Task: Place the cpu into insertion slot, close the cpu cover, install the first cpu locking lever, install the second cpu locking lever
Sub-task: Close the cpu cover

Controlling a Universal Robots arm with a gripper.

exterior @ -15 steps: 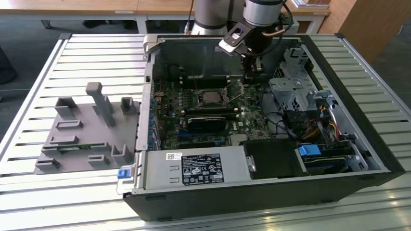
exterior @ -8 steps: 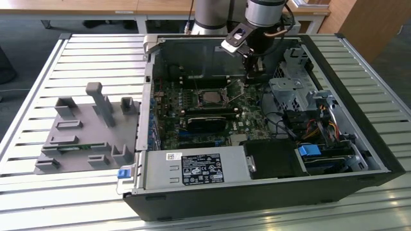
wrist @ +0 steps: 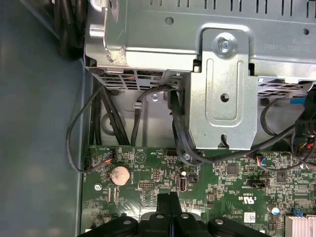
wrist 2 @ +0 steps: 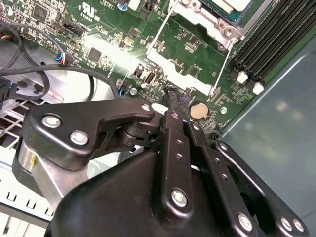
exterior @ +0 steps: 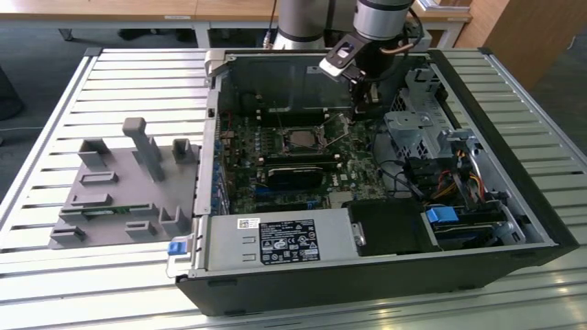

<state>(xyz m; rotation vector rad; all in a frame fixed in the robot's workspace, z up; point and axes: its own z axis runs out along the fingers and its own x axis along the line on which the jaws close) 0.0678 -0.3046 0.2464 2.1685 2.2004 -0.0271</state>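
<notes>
Table [exterior: 55, 289]: pale metal slats, glare along the near edge.
Floor [exterior: 37, 41]: dark grey.
Behind: wooden desk [exterior: 137, 8]; perhaps a wooden cabinet [exterior: 532, 41] at the exterior view's right.

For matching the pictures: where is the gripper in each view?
Exterior view: the gripper inside the open case, over the green board's far edge.
Second wrist view: gripper above the board, beside the round battery.
First wrist view: gripper above the board, the battery close by.
Shared landmark: the green board.
</notes>
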